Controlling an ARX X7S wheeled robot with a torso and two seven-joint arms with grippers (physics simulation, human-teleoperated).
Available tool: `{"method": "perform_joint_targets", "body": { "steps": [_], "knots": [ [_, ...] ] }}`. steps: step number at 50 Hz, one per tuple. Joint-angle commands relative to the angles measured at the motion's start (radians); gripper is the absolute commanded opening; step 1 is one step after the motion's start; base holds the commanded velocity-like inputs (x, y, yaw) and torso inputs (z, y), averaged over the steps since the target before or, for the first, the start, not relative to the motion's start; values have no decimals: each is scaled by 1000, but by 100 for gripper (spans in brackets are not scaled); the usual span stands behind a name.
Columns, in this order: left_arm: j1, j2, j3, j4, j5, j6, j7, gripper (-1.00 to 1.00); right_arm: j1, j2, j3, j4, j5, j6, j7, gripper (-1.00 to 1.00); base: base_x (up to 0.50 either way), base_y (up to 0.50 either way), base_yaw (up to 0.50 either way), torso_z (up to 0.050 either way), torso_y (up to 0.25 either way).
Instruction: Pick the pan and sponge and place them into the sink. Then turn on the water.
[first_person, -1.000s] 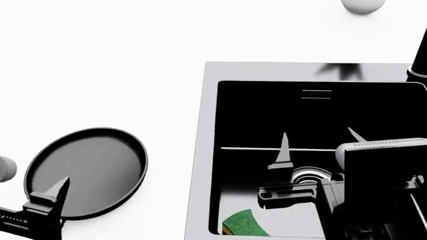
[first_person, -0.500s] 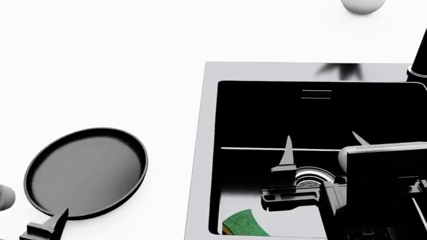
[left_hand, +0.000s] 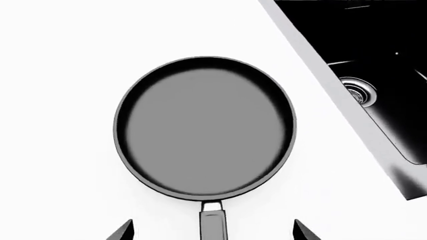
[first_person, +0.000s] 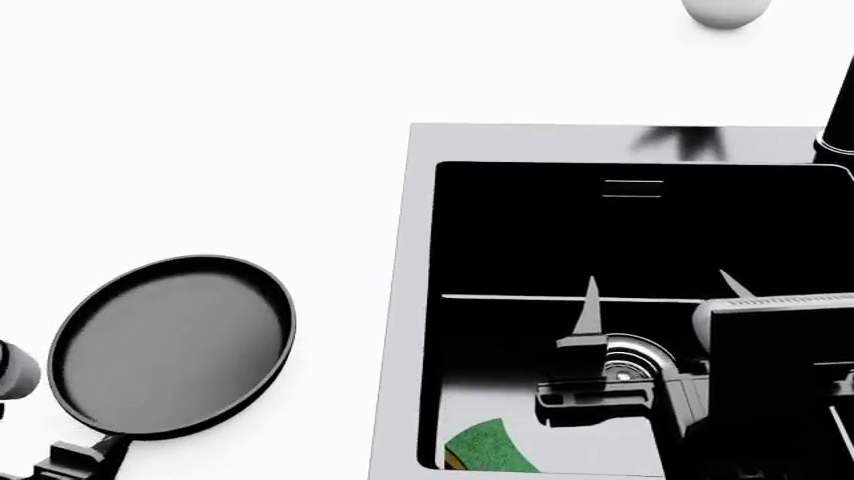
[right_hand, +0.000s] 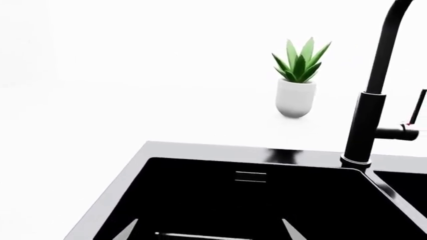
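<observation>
The black pan (first_person: 171, 345) lies on the white counter left of the sink (first_person: 400, 300); it also shows in the left wrist view (left_hand: 205, 127). My left gripper (left_hand: 213, 232) is open, its fingertips on either side of the pan's handle (left_hand: 212, 222) and not touching it. In the head view it is almost out of frame at the bottom left. The sponge (first_person: 491, 447), green face up, lies in the sink's left basin at the near edge. My right gripper (first_person: 661, 290) is open and empty above that basin, near the drain (first_person: 627, 365); it also shows in the right wrist view (right_hand: 208, 231).
A black faucet (right_hand: 373, 110) with a side lever stands at the sink's far rim between the basins, also seen in the head view (first_person: 841, 110). A small plant in a white pot (right_hand: 298, 85) stands on the counter behind the sink.
My left gripper has drawn back off the pan toward its handle end, nearly leaving the head view. My right gripper has shifted a little to the right and nearer over the basin.
</observation>
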Motion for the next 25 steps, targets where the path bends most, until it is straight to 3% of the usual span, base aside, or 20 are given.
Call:
{"method": "perform_joint_targets", "body": {
  "steps": [1,8,25],
  "knots": [
    [-86,-10,150,-132,-61,-16,-38,100,-29,13,18,-13,10,-5,10,100,0,0,0,0,0],
    [-99,-21,219,-160,-145,6,-66,100,-16,15,14,-12,15,4,8,100,0,0,0,0,0],
    [-124,-15,235,-169,-52,-37,4,100,-35,-4,-4,21,-6,-26,-8,100,0,0,0,0,0]
  ]
}}
